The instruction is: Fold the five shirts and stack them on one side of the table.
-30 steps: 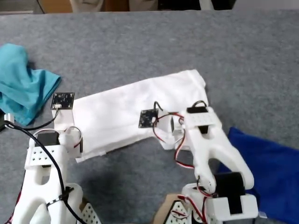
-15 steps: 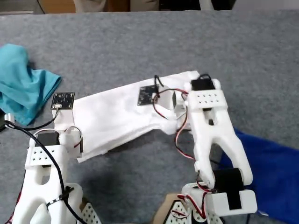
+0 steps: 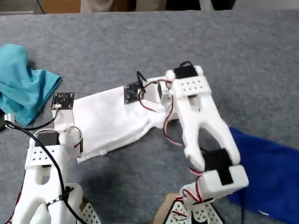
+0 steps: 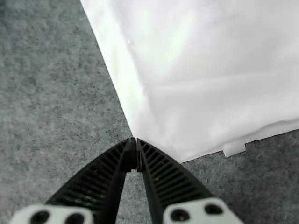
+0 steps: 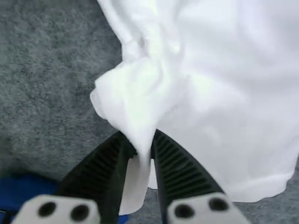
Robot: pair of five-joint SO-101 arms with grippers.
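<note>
Right gripper, pinching the white shirt, has lifted its edge and moved it toward the table's far side; the left gripper is pressed together. Mid-fold; next, probably lay flat and release.

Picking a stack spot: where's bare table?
Bare: far strip of the grey felt table beyond the white cotton shirt, and right of it beyond the dark blue shirt. Crowded: crumpled teal shirt at left, arm bases near edge.

The right arm covers one end of the white shirt. The blue shirt and the teal shirt are cut off by the high view's edges.
</note>
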